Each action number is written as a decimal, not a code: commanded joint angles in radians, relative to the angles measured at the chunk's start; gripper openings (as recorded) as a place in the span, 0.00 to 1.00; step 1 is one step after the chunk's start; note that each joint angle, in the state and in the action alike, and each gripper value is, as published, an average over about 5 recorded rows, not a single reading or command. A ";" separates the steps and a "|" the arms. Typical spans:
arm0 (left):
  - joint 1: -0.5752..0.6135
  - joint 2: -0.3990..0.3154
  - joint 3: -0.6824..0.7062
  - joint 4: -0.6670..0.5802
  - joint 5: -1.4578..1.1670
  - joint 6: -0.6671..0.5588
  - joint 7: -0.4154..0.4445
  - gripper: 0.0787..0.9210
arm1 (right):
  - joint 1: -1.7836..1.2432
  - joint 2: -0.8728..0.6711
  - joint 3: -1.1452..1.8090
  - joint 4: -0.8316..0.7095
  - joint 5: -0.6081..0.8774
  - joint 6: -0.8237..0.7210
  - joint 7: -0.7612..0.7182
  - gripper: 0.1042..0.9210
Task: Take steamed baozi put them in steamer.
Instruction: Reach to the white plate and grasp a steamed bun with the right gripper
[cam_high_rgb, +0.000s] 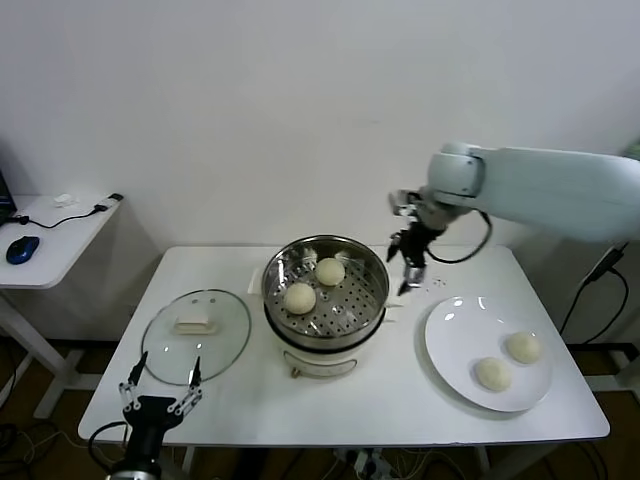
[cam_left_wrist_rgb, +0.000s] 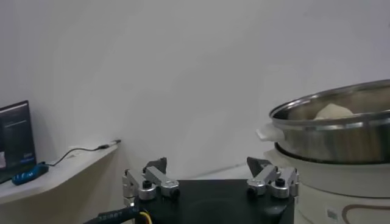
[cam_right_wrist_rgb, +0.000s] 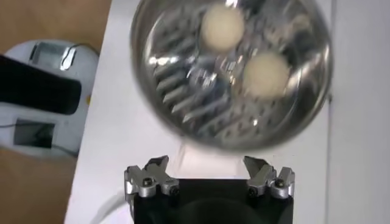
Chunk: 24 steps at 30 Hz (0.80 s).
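Observation:
The steamer (cam_high_rgb: 352, 300) stands at the table's centre, a shiny steel pot on a white base. Two pale steamed baozi (cam_high_rgb: 300, 297) (cam_high_rgb: 330, 271) lie on its perforated floor. Two more baozi (cam_high_rgb: 491, 374) (cam_high_rgb: 522, 347) rest on a white plate (cam_high_rgb: 460, 330) at the right. My right gripper (cam_high_rgb: 410, 280) hangs open and empty just right of the steamer's rim, above the table. In the right wrist view the right gripper (cam_right_wrist_rgb: 207, 167) holds nothing, and the steamer (cam_right_wrist_rgb: 177, 115) with both buns (cam_right_wrist_rgb: 222, 27) (cam_right_wrist_rgb: 265, 74) lies beyond it. My left gripper (cam_high_rgb: 160, 393) is parked open at the table's front left edge.
A round glass lid (cam_high_rgb: 196, 323) with a white handle lies left of the steamer. A side desk (cam_high_rgb: 60, 235) with a blue mouse (cam_high_rgb: 22, 249) stands beyond the table's left edge. In the left wrist view the steamer's wall (cam_left_wrist_rgb: 341, 137) rises to one side of the left gripper (cam_left_wrist_rgb: 208, 167).

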 joint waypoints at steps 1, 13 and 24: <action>-0.001 -0.004 0.003 -0.004 0.017 0.009 0.000 0.88 | -0.249 -0.376 0.159 0.115 -0.348 0.043 -0.037 0.88; 0.006 -0.020 0.004 -0.007 0.046 0.021 0.000 0.88 | -0.659 -0.380 0.462 -0.026 -0.525 0.068 -0.032 0.88; 0.004 -0.026 0.000 -0.001 0.050 0.028 -0.001 0.88 | -0.754 -0.300 0.543 -0.107 -0.553 0.065 -0.004 0.88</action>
